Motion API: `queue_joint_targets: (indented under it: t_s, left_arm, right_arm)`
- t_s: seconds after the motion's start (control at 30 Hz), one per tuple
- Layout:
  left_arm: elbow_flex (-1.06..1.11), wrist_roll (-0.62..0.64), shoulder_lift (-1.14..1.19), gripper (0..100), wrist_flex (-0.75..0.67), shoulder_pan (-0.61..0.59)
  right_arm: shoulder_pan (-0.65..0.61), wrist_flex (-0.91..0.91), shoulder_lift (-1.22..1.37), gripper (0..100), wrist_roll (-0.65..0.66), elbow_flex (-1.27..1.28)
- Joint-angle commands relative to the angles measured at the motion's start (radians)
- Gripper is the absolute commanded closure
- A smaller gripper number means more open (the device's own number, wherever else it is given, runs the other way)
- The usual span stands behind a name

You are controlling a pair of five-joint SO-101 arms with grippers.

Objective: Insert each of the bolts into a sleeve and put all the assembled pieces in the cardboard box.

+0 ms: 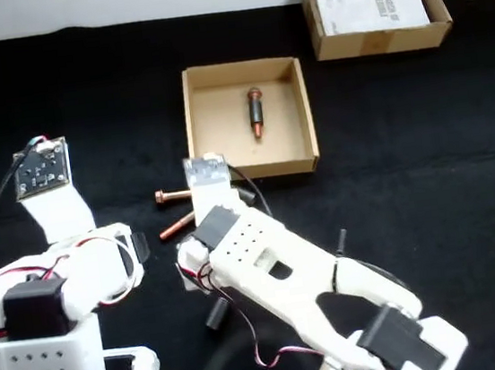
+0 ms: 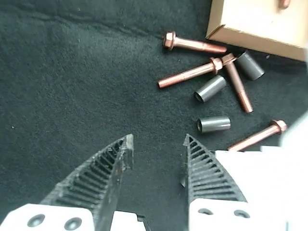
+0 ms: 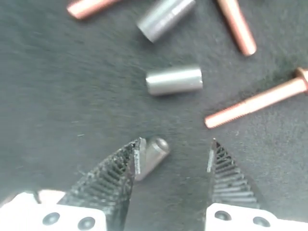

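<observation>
1. One assembled piece [image 1: 257, 112] is already laid in the box [image 1: 224, 143], well beyond the right gripper [image 3: 175, 151]. Other parts are not yet joined.
2. Right gripper is spread. A sleeve [image 3: 154, 154] is seen on the table below its jaws, partly hidden behind one finger.
3. A second sleeve [image 3: 174, 79] is seen just ahead of the tips, with a bolt [image 3: 257, 103] ahead and off to one side.
4. Left gripper [image 2: 156, 147] is spread, with nothing held. Loose bolts [image 2: 190, 74] are scattered ahead of it, well apart from its tips.
5. Step judged: the sleeve is being approached by the right gripper for the next assembly.
6. Next move: the sleeve should be centred first, since a one-sided pinch may flick it away. The jaws are then to be closed and the sleeve lifted. A bolt is then to be taken by the left gripper for insertion.
</observation>
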Motion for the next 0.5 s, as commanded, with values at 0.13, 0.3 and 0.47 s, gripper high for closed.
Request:
queue_joint_targets:
  t_s: [0.13, 0.3, 0.47]
  left_arm:
    - [0.125, -0.015, -0.015, 82, -0.129, 0.01]
    - [0.13, -0.068, -0.01, 82, -0.163, 0.005]
    - [0.131, -0.086, -0.008, 82, -0.184, 0.004]
  right_arm:
    - [-0.116, 0.054, -0.081, 80.0, -0.098, -0.077]
    - [-0.154, 0.021, -0.039, 80.0, -0.13, -0.013]
    - [-0.151, -0.033, 0.041, 80.0, -0.132, 0.042]
